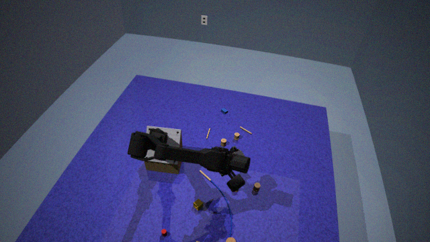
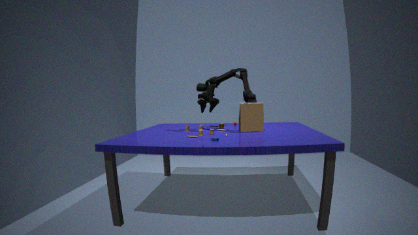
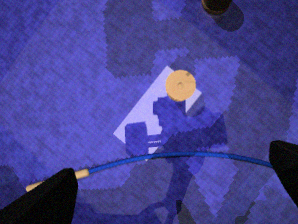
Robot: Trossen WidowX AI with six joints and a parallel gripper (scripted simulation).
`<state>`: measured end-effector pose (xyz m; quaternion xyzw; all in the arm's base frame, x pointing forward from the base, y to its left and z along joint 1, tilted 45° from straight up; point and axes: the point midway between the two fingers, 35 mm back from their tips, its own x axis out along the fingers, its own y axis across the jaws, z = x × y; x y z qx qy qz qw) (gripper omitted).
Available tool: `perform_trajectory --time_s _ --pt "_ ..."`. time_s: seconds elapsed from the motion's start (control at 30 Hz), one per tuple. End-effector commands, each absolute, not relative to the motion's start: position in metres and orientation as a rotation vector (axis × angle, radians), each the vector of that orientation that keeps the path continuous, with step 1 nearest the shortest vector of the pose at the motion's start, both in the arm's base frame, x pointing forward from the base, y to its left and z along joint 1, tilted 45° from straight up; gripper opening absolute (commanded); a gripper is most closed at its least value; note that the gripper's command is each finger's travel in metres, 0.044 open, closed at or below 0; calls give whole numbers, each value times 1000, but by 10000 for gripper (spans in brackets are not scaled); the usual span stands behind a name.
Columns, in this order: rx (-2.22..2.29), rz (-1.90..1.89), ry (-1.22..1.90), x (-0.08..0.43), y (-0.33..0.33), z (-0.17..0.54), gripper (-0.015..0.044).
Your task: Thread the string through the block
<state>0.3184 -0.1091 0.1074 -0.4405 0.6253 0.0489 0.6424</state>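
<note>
My gripper [image 2: 206, 111] [image 3: 173, 164] is wide open and empty, high above the table. In the top view the arm hides its fingertips. The thin pale stick [image 1: 205, 175] [image 3: 82, 174] lies on the table; the left finger covers part of it in the wrist view. The blue string [image 1: 230, 215] [image 3: 195, 154] curves from it to the round wooden button [image 1: 230, 240] at the bottom edge of the top view. A small yellow-brown block [image 1: 198, 204] [image 2: 221, 126] rests left of the string; I cannot clearly make out its hole.
Wooden cylinders [image 1: 256, 187] [image 1: 223, 142] [image 1: 236, 136] [image 3: 180, 85] stand around. Two loose sticks [image 1: 208, 133] [image 1: 246, 130] and a blue piece [image 1: 224, 110] lie farther back. A red piece [image 1: 164, 232] is at the lower left. The arm stands on a large box [image 1: 162, 167] [image 2: 251, 117].
</note>
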Motion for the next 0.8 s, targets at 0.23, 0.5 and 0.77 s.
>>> perform_trajectory --time_s 0.23,0.5,0.77 --pt "-1175 -44 1702 213 -209 120 440" --pt "-1175 -44 1702 213 -209 120 440" --pt "-1171 -46 1697 215 -209 121 387"
